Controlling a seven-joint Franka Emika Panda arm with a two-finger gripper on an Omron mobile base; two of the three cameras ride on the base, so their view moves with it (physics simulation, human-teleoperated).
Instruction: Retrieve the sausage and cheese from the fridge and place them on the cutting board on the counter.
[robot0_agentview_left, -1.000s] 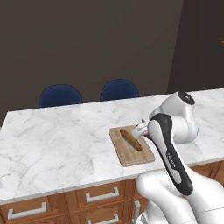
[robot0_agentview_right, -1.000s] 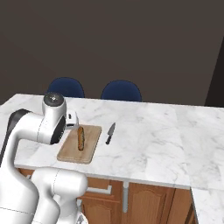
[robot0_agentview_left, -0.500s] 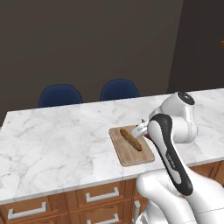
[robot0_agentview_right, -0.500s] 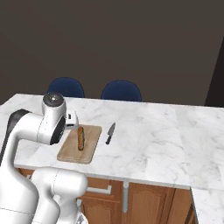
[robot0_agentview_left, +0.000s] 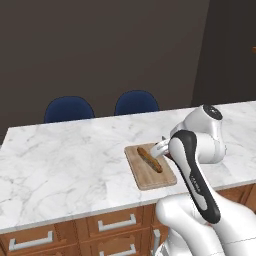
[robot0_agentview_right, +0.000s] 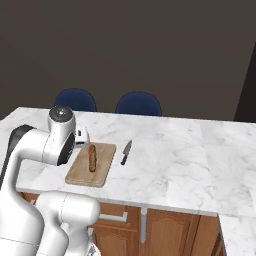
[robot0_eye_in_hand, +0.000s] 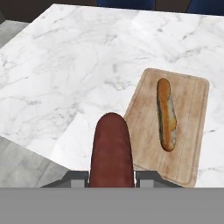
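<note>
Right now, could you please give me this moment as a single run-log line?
pincer: shut on sausage | sausage: above counter, near board edge | board: holds orange-brown piece | cheese: not yet on board

1. Nothing legible so far: no text, label, brand, number or sign can be read in any of the views.
2. One faint pale marking is spotted on the dark band of the arm, at about 4 o'clock in the left base view. It is too small and blurred to be made out as letters or figures.
</note>
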